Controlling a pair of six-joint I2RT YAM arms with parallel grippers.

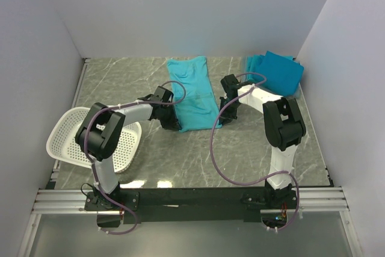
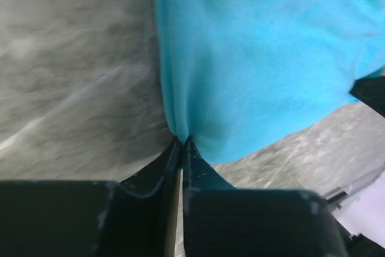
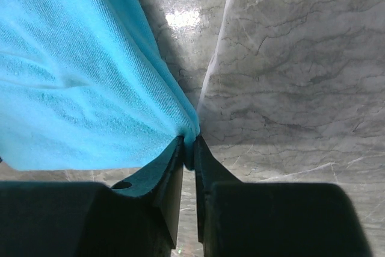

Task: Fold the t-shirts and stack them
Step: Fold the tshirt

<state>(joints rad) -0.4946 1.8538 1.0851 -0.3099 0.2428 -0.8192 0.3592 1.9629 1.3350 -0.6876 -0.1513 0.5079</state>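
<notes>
teal shirt (image 1: 194,91) is lying in the middle of the table (image 1: 120,82), folded into a long narrow strip that runs from the back toward the arms. we've got both near corners: the left end effector (image 2: 181,142) is pressed together on the near left corner, with a little peak of cloth pinched right at its tips. the right end effector (image 3: 189,145) is doing the same on the near right corner, the edge of the fabric nipped between its tips. in both wrist views the cloth pulls up into a small tent at the pinch

progress wise: at the back right corner there's a pile of folded shirts (image 1: 277,71), darker blue-teal on top with a lighter teal bit poking out on its left. we can't tell how many are in there. the white basket (image 1: 63,133) sits tipped up at the near left, well apart from the teal shirt, and we can't see any cloth in it from above. so our read is this could be the last one. the sides look folded in, and what's left is bringing the near hem over toward the far end, then carrying it to the pile. main worry is a corner slipping out and the fold going crooked
</notes>
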